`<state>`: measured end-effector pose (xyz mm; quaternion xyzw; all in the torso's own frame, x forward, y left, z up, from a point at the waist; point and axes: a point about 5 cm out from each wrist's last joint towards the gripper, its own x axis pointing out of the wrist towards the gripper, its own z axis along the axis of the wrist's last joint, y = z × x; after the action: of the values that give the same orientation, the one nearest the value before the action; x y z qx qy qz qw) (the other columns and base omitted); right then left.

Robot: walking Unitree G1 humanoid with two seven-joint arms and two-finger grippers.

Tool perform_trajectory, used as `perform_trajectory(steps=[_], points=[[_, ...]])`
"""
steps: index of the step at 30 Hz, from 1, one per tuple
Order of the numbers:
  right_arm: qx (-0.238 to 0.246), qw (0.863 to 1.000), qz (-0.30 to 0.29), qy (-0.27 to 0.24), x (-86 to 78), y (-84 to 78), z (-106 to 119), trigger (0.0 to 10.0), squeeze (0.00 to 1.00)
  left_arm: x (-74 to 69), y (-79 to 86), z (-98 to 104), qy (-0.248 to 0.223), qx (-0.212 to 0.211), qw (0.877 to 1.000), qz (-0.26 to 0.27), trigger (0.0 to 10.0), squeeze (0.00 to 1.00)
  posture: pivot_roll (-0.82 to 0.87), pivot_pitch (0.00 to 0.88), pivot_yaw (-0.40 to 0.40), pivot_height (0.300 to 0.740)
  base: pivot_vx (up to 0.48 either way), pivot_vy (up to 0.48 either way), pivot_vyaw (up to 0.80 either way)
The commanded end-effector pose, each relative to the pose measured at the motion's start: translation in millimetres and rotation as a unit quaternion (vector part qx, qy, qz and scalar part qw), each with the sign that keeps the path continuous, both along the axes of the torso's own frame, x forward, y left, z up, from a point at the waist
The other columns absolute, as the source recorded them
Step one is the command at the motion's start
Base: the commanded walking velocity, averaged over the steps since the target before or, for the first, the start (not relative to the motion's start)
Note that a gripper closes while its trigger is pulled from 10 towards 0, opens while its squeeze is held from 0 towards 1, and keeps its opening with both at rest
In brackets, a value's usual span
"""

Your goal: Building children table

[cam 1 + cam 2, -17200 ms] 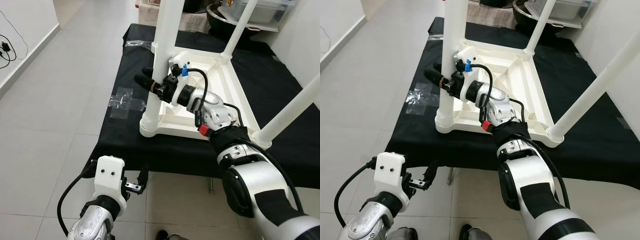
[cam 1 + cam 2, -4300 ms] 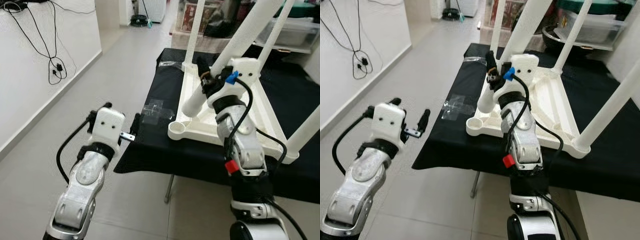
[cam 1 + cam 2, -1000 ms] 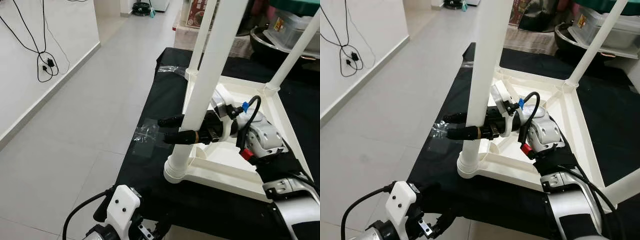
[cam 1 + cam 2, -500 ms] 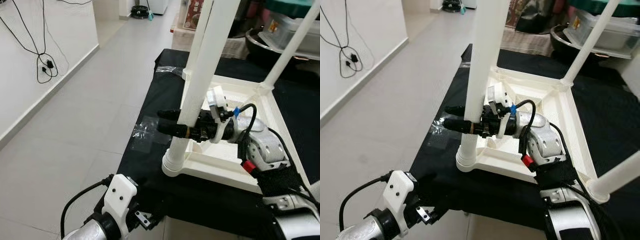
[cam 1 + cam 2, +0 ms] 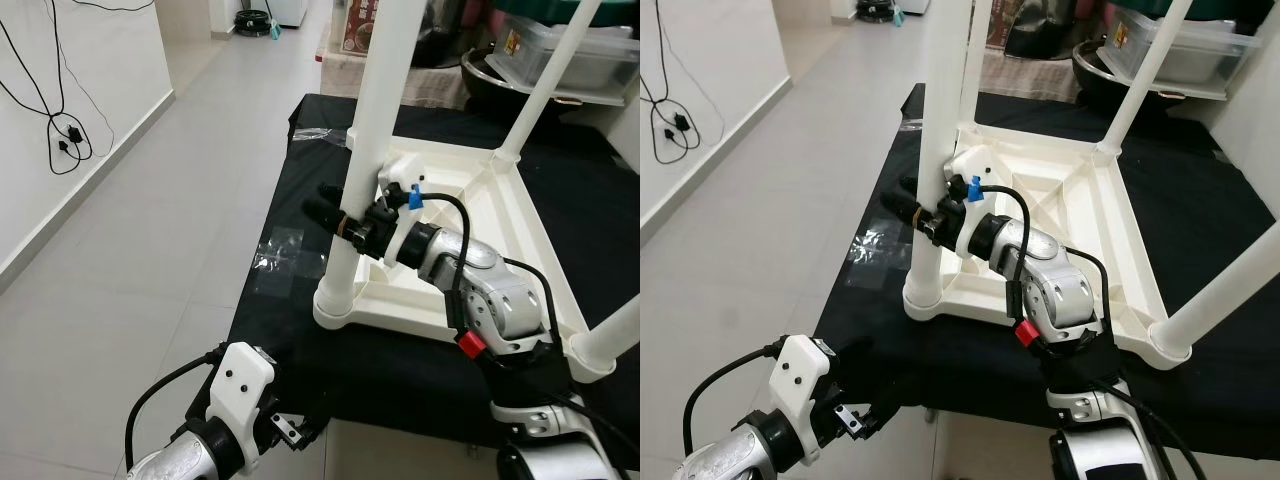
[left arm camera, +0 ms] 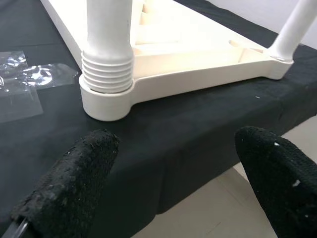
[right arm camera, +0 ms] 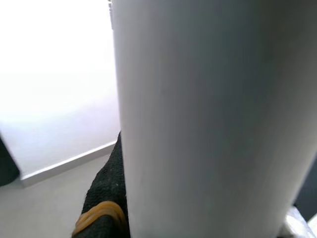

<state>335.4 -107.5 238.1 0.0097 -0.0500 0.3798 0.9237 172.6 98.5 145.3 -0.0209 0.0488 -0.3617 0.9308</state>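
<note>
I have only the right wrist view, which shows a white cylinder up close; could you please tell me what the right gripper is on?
Observer: The right gripper clasps the near-left table leg, one of its fingers on either side, a little above the ribbed collar.
Operator: Thank you. Is that leg seated?
Observer: It stands upright in the corner socket of the upturned white table, which lies on a black cloth.
Operator: And where is the other arm?
Observer: The left gripper hangs low off the cloth's near edge, fingers open, touching nothing.
</note>
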Motion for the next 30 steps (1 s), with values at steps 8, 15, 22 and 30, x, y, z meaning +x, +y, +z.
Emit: perform_trajectory(steps=[8, 15, 22, 30], points=[[-0.018, 0.954, -0.298, 0.041, 7.5, -23.8, -27, 10.0, 0.00, 6.3, 2.7, -2, -0.003, 0.010, 1.000, 0.011, 10.0, 0.00, 0.09, 0.148, -0.096, 0.740, 0.000, 0.000, 0.00], [-0.018, 0.896, -0.442, 0.027, 10.4, -5.8, -20, 10.0, 0.00, 9.4, 0.4, 0, -0.009, 0.002, 1.000, 0.017, 10.0, 0.00, 0.10, 0.157, -0.099, 0.740, 0.000, 0.000, 0.00], [0.011, 0.856, -0.514, 0.050, 18.9, 2.0, -22, 10.0, 0.00, 8.2, -2.0, -2, -0.006, 0.005, 1.000, 0.021, 10.0, 0.00, 0.10, 0.163, -0.103, 0.740, 0.000, 0.000, 0.00], [0.041, 0.800, -0.594, 0.077, 34.6, -2.2, -19, 10.0, 0.00, 10.0, -2.7, -1, -0.010, 0.002, 1.000, 0.023, 10.0, 0.00, 0.10, 0.168, -0.108, 0.740, 0.000, 0.000, 0.00]])
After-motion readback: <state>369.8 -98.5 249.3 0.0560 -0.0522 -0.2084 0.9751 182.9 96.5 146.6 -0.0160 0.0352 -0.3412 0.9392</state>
